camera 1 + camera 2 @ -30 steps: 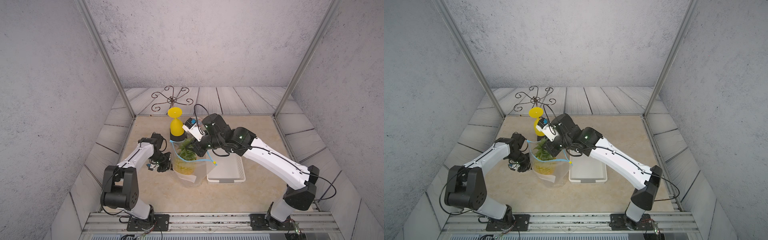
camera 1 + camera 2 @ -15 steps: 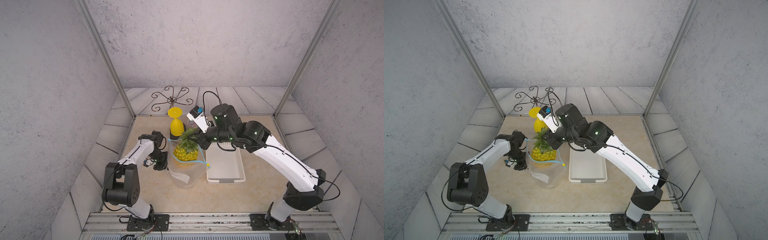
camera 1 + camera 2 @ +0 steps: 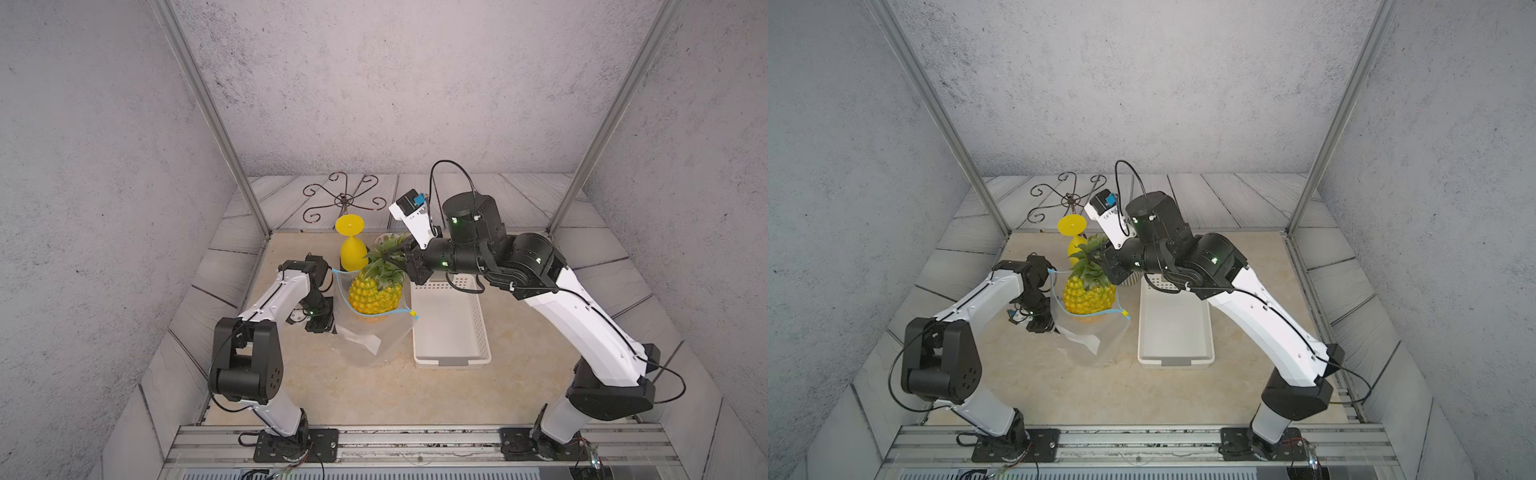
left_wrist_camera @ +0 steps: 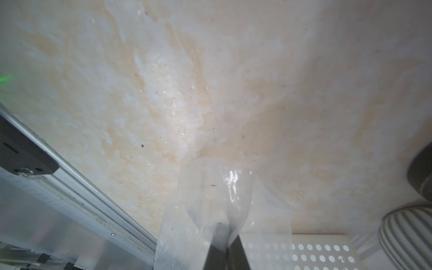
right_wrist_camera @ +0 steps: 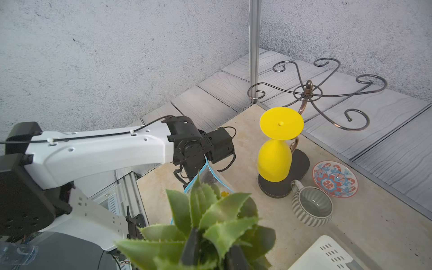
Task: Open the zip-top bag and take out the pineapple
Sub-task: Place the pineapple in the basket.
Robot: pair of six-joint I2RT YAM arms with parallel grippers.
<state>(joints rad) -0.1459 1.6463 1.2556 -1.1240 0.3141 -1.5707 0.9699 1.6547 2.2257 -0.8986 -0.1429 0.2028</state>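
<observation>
Nearest you, the bag (image 3: 374,347) stands crumpled on the table (image 3: 332,390) with its mouth open upward. Your left gripper (image 4: 221,231) is pinched closed on a fold of the clear film at the bag's left edge, low and close to the table. The pineapple (image 3: 374,295) is upright and almost wholly above the mouth. Only its base is level with the blue zip strip (image 3: 376,314) that rings it, so it is not yet clear of the bag. Your right gripper (image 5: 212,250) reaches in from the right and grips the green crown, its fingers (image 5: 192,243) buried among the leaves. The basket (image 3: 449,332) lies just beside the bag on its right. Beyond the pineapple, the wrist view shows a striped cup (image 5: 312,208), an upturned goblet (image 5: 275,159) and a patterned saucer (image 5: 335,178). The goblet rests on the dark base of the wire stand (image 5: 308,91), which is farthest from you.
</observation>
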